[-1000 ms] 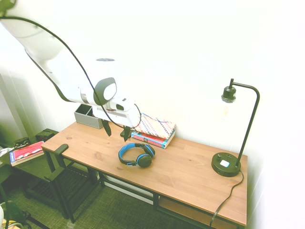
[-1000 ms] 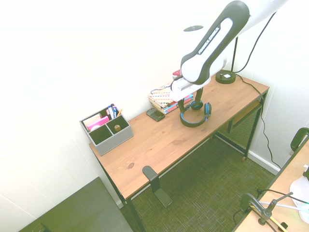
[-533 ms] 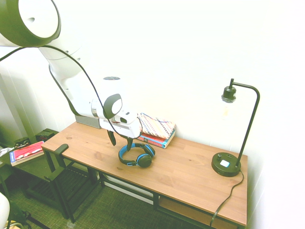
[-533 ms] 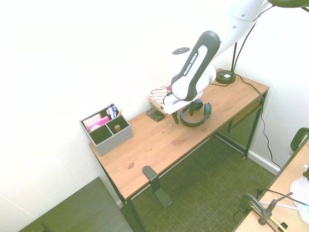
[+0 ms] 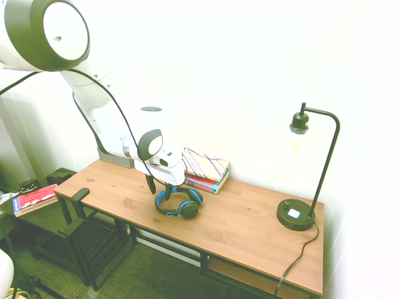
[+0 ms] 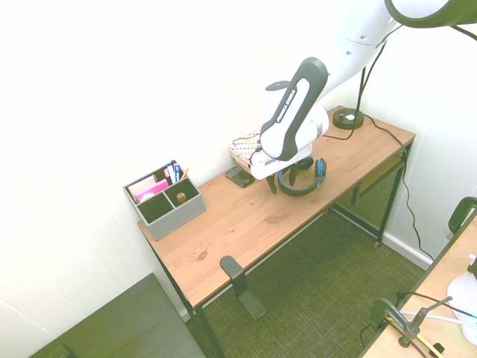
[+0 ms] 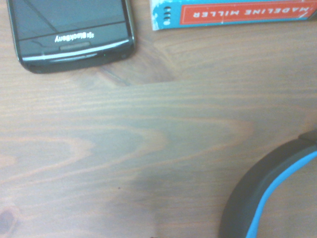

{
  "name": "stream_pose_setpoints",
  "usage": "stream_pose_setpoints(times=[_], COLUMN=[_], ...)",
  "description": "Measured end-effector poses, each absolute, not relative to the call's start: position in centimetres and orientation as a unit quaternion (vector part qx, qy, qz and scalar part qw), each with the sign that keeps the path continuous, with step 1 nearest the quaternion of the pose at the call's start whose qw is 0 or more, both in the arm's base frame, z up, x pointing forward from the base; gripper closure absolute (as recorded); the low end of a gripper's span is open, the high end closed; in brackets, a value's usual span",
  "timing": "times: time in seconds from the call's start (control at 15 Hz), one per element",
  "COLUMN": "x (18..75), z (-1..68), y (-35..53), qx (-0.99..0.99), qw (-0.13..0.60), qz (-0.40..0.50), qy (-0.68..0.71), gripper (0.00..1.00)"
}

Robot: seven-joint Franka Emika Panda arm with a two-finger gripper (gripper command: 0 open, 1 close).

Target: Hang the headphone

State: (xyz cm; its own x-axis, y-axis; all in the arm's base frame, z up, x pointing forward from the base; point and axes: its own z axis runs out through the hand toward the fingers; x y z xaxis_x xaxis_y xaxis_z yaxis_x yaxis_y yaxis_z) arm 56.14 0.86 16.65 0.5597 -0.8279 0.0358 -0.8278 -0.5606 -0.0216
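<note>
The headphone [image 5: 180, 203] lies flat on the wooden desk [image 5: 243, 227], with its blue headband toward the arm and its black ear cups toward the lamp. My gripper [image 5: 159, 188] is low over the desk at the headband's curve. Its fingers are open and stand apart above the band. The second exterior view shows the same: the gripper [image 6: 281, 183] is above the headphone [image 6: 304, 179]. In the wrist view, a dark arc with a blue stripe, the headband [image 7: 262, 198], curves in at one corner over bare wood.
A stack of books [image 5: 202, 169] and a black phone [image 6: 240, 177] lie just behind the headphone. A grey desk organizer [image 6: 164, 198] stands at one end and a black lamp [image 5: 298, 213] at the other. A black hook-shaped bracket [image 6: 232, 273] sticks out from the desk's front edge.
The arm has come down from above the desk, bringing the gripper closer to the headband, still above it. The headphone has not moved.
</note>
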Motion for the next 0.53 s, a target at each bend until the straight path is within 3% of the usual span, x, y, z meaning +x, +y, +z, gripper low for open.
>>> stream_pose_setpoints(times=[0.53], x=[56.20], z=[15.75], y=[1.46], qx=[-0.881], qw=[0.007], qz=[-0.012], qy=[0.474], gripper=[1.00])
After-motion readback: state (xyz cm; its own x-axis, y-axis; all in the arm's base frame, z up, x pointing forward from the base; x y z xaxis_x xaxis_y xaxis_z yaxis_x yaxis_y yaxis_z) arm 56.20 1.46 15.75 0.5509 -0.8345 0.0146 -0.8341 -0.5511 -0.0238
